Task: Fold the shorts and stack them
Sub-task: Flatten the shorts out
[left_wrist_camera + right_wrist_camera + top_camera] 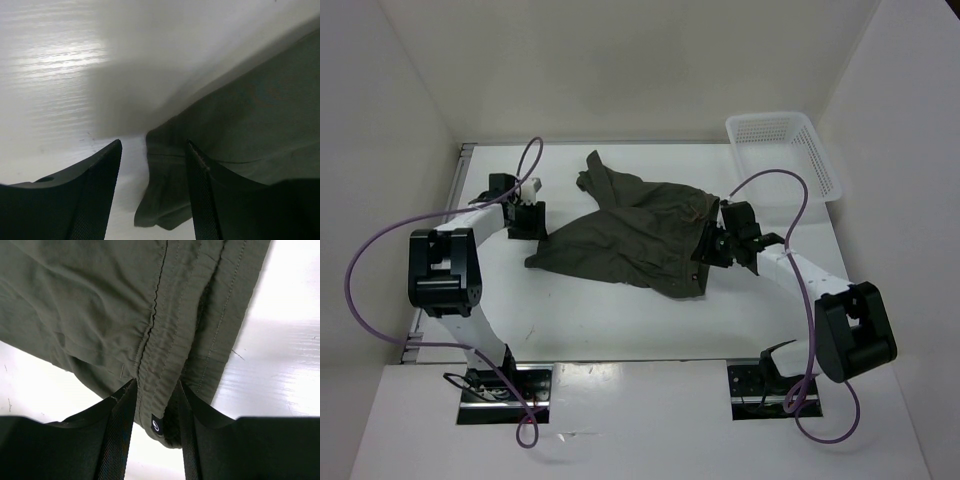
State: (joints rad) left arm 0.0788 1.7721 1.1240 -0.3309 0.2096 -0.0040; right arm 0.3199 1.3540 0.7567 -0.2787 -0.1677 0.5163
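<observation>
The dark olive-green shorts [640, 235] lie spread and rumpled in the middle of the white table. The waistband is to the right and the legs to the left. My right gripper [712, 250] is at the waistband. In the right wrist view my right gripper [156, 382] is part open over the gathered waistband [160, 355], beside a small black label [156, 425]. My left gripper [527, 222] is low over the table at the left leg's edge. In the left wrist view my left gripper [153, 142] is open, and a corner of the leg hem [165, 200] lies between the fingers, not gripped.
A white plastic lattice basket [782, 150] stands at the back right corner. White walls enclose the table at the back and on both sides. Purple cables loop from both arms.
</observation>
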